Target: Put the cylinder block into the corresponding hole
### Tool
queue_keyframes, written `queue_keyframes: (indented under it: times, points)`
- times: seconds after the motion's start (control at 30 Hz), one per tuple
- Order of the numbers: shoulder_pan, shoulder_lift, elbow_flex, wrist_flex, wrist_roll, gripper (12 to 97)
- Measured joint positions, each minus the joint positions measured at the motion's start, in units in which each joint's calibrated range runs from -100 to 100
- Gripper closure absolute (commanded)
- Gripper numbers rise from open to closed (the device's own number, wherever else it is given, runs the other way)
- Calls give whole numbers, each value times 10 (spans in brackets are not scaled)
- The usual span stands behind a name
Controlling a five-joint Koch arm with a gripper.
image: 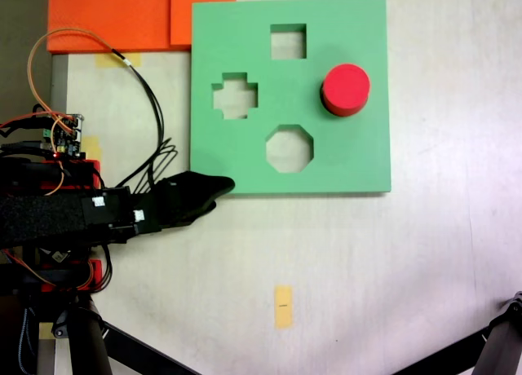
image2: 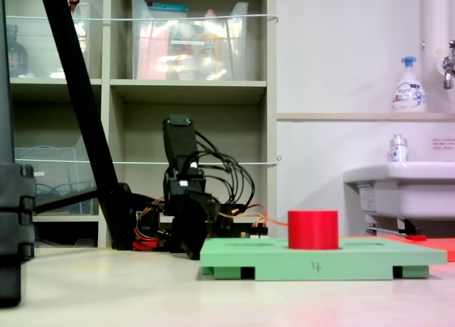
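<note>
The red cylinder block (image: 346,86) (image2: 313,229) stands upright on the right part of the green foam board (image: 359,159) (image2: 355,259), its top well above the board's surface. The corresponding hole is hidden; the block covers that spot. My black gripper (image: 224,187) (image2: 192,234) rests low at the board's lower left corner in a fixed view, far from the block. Its jaws are partly open with nothing between them.
The board has a square cutout (image: 288,41), a cross cutout (image: 235,95) and an octagonal cutout (image: 289,148). Orange foam sheets (image: 114,16) lie at the top left. Black cables (image: 151,106) loop beside the board. A yellow tape mark (image: 283,306) sits on the table.
</note>
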Motion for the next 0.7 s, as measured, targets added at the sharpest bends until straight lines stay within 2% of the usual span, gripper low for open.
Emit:
queue_keyframes:
  times: [0.17,0.27,0.7]
  points:
    - [0,0,-8,21,0,581]
    - [-3,0,-8,20,0,625]
    - [-26,0,-8,21,29,587]
